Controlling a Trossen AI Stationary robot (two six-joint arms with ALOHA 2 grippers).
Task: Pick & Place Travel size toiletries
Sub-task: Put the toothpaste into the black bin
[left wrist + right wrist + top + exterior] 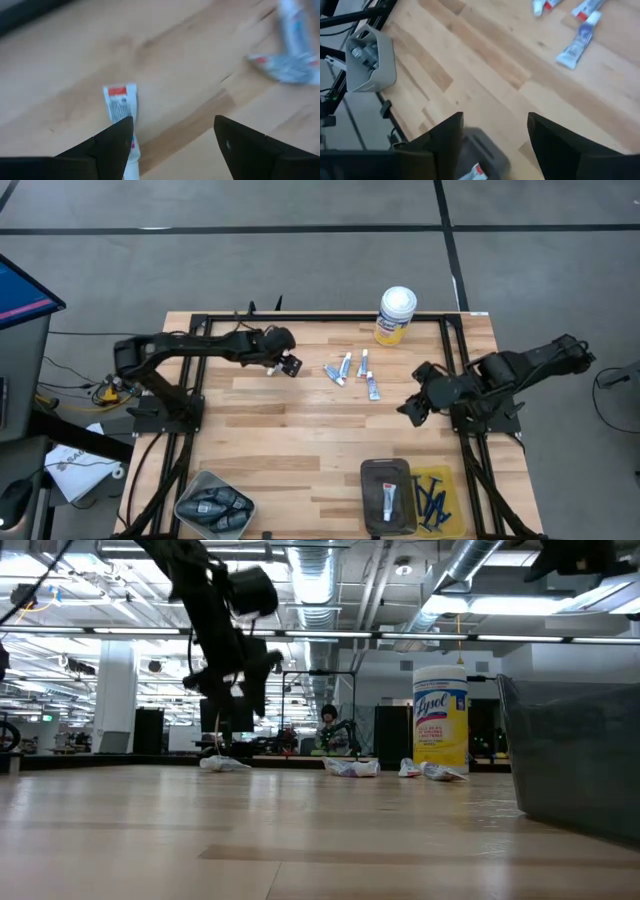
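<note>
Left claw (pixel 283 366) was hovering low over the counter (pixel 300 440), well to the left of the yellow canister (pixel 396 315), with its fingers spread apart and nothing between them. In its wrist view a single white tube (pixel 121 110) lay flat on the wood right under the left finger. Looked like that was its target.

The other loose tubes (pixel 352 371) were in a little scatter just below and left of the canister, four or so, some overlapping. Right claw (pixel 412 406) sat off to the right of that scatter, below the canister, fingers also parted and empty.

How they'd handle, my guess: super light, soft-bodied, a bit slick, so they'd likely skid or spin if nudged from one side. I'd pinch across the middle of the body, not at the cap and not on the flat crimped tail. Nothing fragile about them.

Containers, all along the near edge, far below the canister:
- grey tray (pixel 388 488), almost straight down from the canister, had one tube in it
- yellow tray (pixel 437 502), touching the grey one's right side, held the dark blue razors
- rectangular grey bin (pixel 213 506), way off to the lower left, held the dark grey oblong pieces
</note>
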